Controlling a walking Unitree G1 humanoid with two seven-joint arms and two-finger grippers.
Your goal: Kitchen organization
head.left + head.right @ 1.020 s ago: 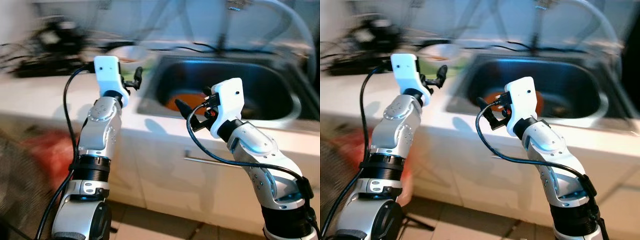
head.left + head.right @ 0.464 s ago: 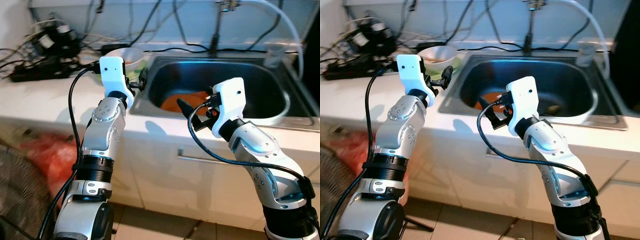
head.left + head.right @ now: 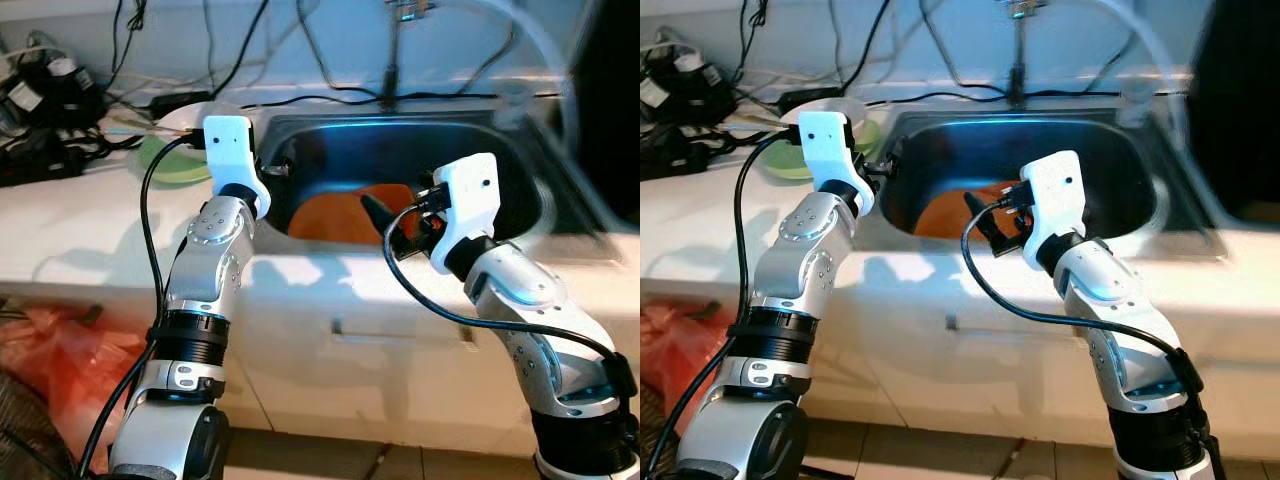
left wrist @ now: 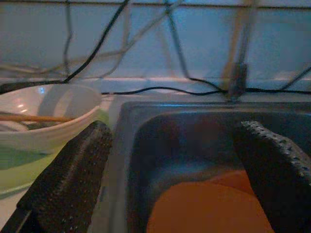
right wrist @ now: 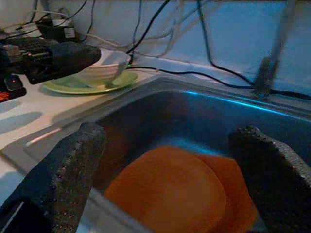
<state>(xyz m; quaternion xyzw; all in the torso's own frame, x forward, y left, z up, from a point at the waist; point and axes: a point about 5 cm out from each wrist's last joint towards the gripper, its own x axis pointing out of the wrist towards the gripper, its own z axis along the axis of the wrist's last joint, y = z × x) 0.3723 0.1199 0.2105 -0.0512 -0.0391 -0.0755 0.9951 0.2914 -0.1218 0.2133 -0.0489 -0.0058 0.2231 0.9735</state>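
Now the orange plates [image 5: 170,191] lie in the sink [image 3: 470,140] just ahead of my right tool [image 5: 165,160], nearer than my left tool [image 4: 170,179]; both gape wide, holding nothing.

Right tool [image 5: 167,174]: two black textured fingers [image 5: 60,174] spread wide, nothing between them, held above the near rim of a steel sink [image 5: 204,114]. Two orange plates [image 5: 167,194] lie overlapping on the sink floor. On the white counter [image 5: 29,114] beside the sink, a white bowl [image 5: 104,70] sits on a green plate [image 5: 73,87]. The left tool [image 5: 58,58] reaches in near the bowl. Faucet stem [image 5: 269,65] stands behind the sink; dark cables [image 5: 146,29] hang along the wall.
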